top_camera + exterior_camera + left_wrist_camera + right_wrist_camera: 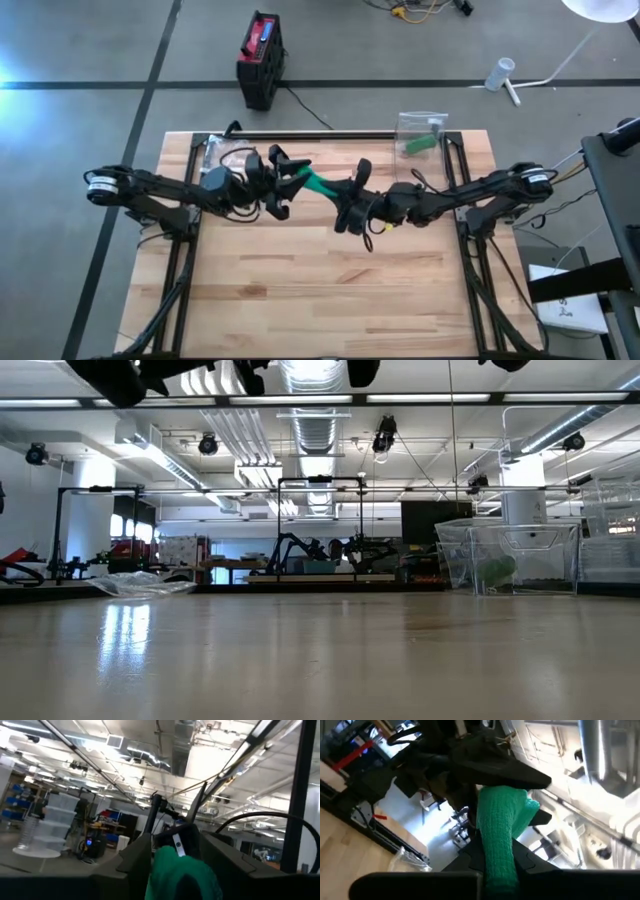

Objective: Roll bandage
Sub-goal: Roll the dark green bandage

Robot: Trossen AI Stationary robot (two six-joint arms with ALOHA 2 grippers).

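A green bandage (322,184) stretches as a narrow strip between my two grippers, held well above the middle of the wooden table (320,290). My left gripper (288,180) is part open around its left end. My right gripper (352,198) is shut on its right end. The left wrist view shows a bunched green lump (182,872) between that gripper's fingers. The right wrist view shows the ribbed strip (500,835) running from my right fingers up to the left gripper. In the low view only dark arm parts show at the top edge. My left gripper has the bandage's bunched left end (175,865) between its two part-open fingers, coming level from the table's left. The bandage is lifted clear of the table. My right gripper pinches the strip's right end (497,870) between its two fingers, coming level from the table's right, along the strip. The strip runs fairly straight to the other gripper, clear of the table.
A clear plastic bag (420,135) with a green roll inside stands at the table's far right and also shows in the low view (505,555). A crumpled clear bag (215,150) lies at the far left. A black and red case (262,58) sits on the floor beyond.
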